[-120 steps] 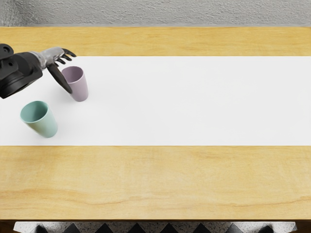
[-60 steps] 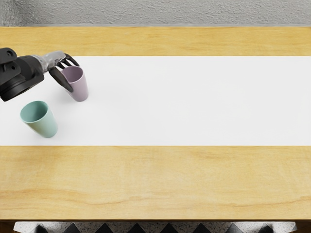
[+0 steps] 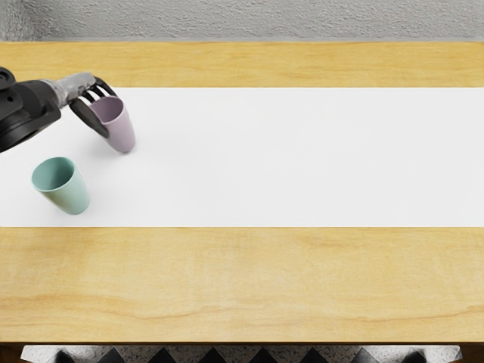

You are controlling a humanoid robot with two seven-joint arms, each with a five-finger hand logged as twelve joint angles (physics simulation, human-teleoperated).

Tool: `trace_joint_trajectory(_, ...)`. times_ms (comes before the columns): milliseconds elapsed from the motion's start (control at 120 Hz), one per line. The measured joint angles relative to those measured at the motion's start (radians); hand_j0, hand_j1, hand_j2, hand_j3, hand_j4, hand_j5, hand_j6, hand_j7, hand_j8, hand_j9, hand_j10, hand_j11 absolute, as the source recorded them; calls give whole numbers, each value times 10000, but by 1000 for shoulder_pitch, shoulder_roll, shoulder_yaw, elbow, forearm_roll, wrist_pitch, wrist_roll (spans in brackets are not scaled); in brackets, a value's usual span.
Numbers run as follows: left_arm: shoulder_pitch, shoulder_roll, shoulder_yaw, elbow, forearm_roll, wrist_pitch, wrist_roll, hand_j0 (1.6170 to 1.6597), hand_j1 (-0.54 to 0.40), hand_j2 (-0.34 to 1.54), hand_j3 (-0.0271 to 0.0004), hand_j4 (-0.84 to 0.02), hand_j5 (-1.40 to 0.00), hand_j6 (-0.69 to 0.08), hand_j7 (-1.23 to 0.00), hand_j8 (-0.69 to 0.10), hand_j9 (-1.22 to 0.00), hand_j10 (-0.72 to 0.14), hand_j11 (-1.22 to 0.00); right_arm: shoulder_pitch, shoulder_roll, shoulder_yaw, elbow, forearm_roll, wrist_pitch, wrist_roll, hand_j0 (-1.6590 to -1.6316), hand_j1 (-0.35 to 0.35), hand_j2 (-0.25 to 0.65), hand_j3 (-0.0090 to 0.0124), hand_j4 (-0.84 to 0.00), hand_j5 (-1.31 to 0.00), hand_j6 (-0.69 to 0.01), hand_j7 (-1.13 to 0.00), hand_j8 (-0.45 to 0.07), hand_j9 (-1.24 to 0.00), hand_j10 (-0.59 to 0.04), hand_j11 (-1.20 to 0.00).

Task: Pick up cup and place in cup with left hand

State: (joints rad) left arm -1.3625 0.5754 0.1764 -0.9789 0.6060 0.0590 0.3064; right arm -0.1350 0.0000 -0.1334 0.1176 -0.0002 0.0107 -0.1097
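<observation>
Head view: two cups on a white mat (image 3: 287,159), purple cup (image 3: 120,132) at upper left, green cup (image 3: 70,190) nearer the front and a bit further left, apart from it
Left hand (image 3: 76,86): closed narrow on purple cup, thumb (image 3: 88,117) along its left side, fingers (image 3: 107,85) at the far side of the rim
Purple cup base: at or just over the mat, can't tell which
Purple cup handling: likely light, stiff plastic, smooth so may slip or turn; not very fragile by the look
Purple cup hold: best high on the wall, near the rim, lower part free to go into green cup
Green cup: mouth up and open, nothing seen inside, stands free
In the way: green cup's rim, so purple cup probably needs a clear lift first; low carry could knock it over
Fit: similar sizes, centring matters
Around: wooden table (image 3: 265,280), grey wall (image 3: 242,19) behind
</observation>
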Motion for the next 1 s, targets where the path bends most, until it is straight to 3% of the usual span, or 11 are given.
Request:
trace_joint_trajectory(258,-7,161,-91,-159,-2,-40,2,16548,-883,765,0,-4112,-6714,-3237,-6717,-3813,-6633,-4907,-6634,0,0,0,0,0,0,0,-16581,-3289,-33,0,-171,-219,-173,-218,-171,-219,-170,-219)
trace_joint_trajectory(442,-6,261,-171,-255,-3,-99,4,16556,-1051,1488,0,-4321,-6650,-3322,-6659,-3865,-6618,-4949,-6615,0,0,0,0,0,0,0,-16581,-3289,-32,0,-171,-219,-172,-218,-171,-219,-169,-219)
trace_joint_trajectory(675,-6,463,-230,-427,-8,-135,4,16573,-1446,3137,0,-4502,-6566,-3606,-6538,-4166,-6566,-4988,-6562,0,0,0,0,0,0,0,-16581,-3289,-32,0,-171,-219,-172,-218,-171,-219,-169,-219)
trace_joint_trajectory(833,0,575,-268,-490,-17,-196,2,16576,-1517,3656,0,-4601,-6615,-3694,-6618,-4323,-6583,-4994,-6579,0,0,0,0,0,0,0,-16581,-3290,-32,0,-171,-219,-173,-218,-172,-219,-170,-219)
trace_joint_trajectory(1000,6,646,-319,-520,-20,-286,2,16567,-1254,2791,0,-4536,-6755,-3632,-6763,-4232,-6735,-5039,-6737,0,0,0,0,0,0,0,-16581,-3290,-33,0,-171,-219,-173,-218,-171,-219,-170,-219)
